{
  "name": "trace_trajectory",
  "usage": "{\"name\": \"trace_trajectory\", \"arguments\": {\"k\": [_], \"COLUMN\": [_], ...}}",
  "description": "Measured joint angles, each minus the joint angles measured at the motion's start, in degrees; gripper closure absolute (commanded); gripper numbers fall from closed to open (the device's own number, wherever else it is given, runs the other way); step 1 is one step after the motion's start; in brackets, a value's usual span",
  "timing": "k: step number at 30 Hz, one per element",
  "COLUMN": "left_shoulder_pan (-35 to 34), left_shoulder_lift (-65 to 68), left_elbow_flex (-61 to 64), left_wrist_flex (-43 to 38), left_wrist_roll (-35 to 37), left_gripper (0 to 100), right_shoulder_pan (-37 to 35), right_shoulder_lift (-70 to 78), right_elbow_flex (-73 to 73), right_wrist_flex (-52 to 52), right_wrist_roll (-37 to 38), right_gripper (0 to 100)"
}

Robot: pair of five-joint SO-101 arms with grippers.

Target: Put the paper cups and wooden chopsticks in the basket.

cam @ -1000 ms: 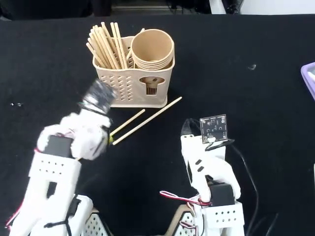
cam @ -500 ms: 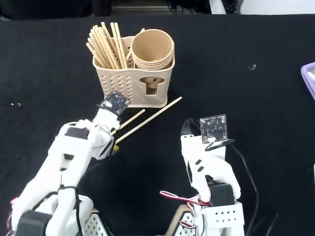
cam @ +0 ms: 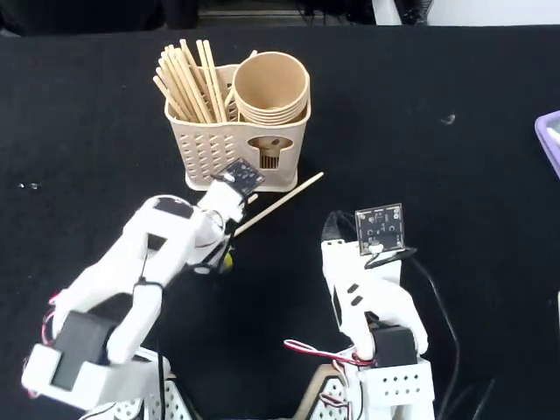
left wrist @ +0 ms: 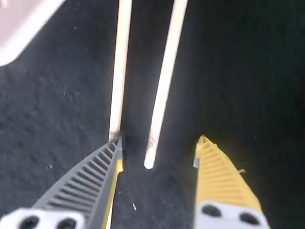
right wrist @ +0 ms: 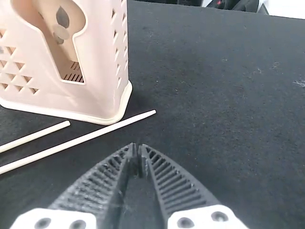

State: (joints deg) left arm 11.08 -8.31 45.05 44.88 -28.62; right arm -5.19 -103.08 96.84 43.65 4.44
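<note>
Black table (cam: 455,175): basket (cam: 236,157) stands at 11 o'clock. Long chopstick (cam: 282,200) and short chopstick (right wrist: 34,136) lie flat at its 5 o'clock. Purple object (cam: 549,140) at 3 o'clock edge.

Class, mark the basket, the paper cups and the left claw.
basket (cam: 210,149), high view, perforated front wall.
paper cups (cam: 271,83), high view, inside top cup.
left claw (left wrist: 160,140), left wrist view, midway between tips.

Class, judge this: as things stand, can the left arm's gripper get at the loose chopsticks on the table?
Probably yes. The left gripper is open over them: one chopstick ends between its fingers, the other chopstick at the grey finger's tip; nothing covers either.
</note>
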Motion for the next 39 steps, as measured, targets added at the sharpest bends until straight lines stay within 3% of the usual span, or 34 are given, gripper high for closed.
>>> {"name": "trace_trajectory", "arguments": {"k": [7, 17, 27, 34, 39], "left_shoulder_pan": [0.2, -3.4, -3.9, -1.1, 2.1], "left_shoulder_lift": [0.5, -3.8, 3.7, 3.3, 3.3], "left_elbow_flex": [-2.2, -2.7, -2.8, -1.8, -0.2], "left_wrist_flex": [3.2, 4.6, -2.5, -2.5, -2.5], "left_wrist_roll": [0.1, 0.1, -0.1, -3.5, -5.6], "left_gripper": [80, 75, 76, 91, 96], "right_shoulder_pan": [0.0, 0.0, 0.0, 0.0, 0.0], "right_shoulder_lift": [0.0, 0.0, 0.0, 0.0, 0.0], "right_elbow_flex": [0.0, 0.0, 0.0, 0.0, 0.0], "right_wrist_flex": [0.0, 0.0, 0.0, 0.0, 0.0], "right_wrist_roll": [0.0, 0.0, 0.0, 0.0, 0.0], "right_gripper": [98.3, 98.3, 98.3, 98.3, 98.3]}}
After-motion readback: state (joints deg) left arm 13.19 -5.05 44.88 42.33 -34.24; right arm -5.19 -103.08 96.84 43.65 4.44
